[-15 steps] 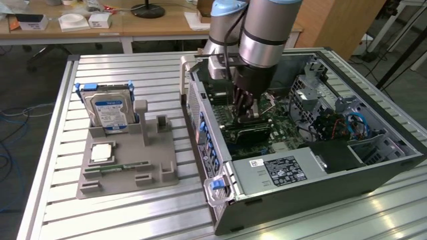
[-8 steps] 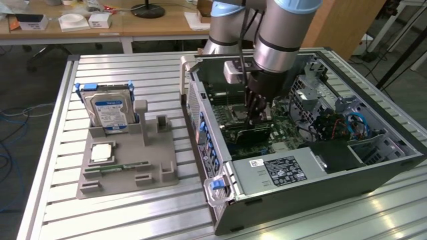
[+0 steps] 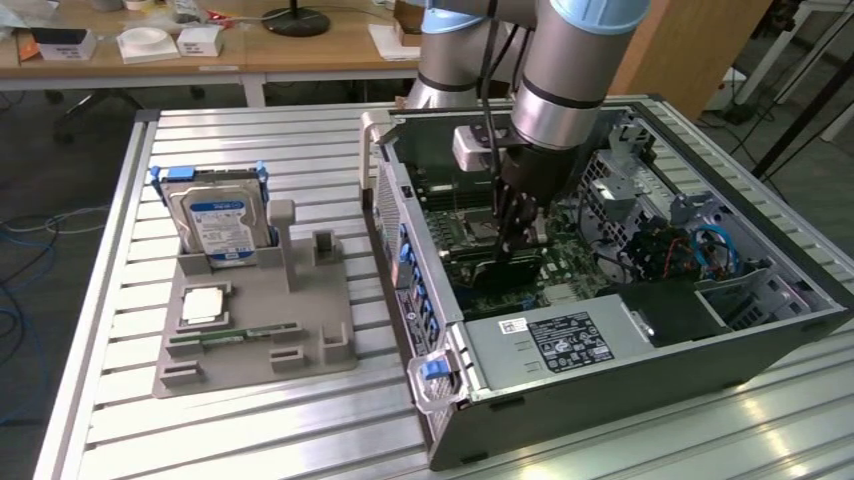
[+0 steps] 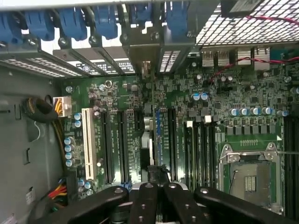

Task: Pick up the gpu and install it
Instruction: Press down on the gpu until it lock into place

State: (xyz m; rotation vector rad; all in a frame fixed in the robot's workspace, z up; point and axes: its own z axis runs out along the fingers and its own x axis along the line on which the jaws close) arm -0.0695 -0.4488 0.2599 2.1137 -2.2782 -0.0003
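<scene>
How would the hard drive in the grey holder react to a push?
Likely rigid and dense: the hard drive shows a metal case. Probably won't tip; the grey holder brackets it upright. The holder itself might slide.

1. You have one robot arm (image 3: 561, 90), carrying one gripper (image 3: 514, 240).
2. You have one gpu (image 3: 501, 272).
3. Count one open computer case (image 3: 561, 410), with one power supply (image 3: 561, 340) in it.
4. There is one grey holder (image 3: 287, 300) on the one metal table (image 3: 120, 250).
5. On that holder you will find one hard drive (image 3: 220, 225), one processor chip (image 3: 203, 305) and one memory stick (image 3: 247, 333).
6. On the board you can count one processor socket (image 4: 247, 179) and one white slot (image 4: 87, 149).
7. At least five blue clips (image 4: 70, 21) show along the case edge; the exact count is unclear.
</scene>
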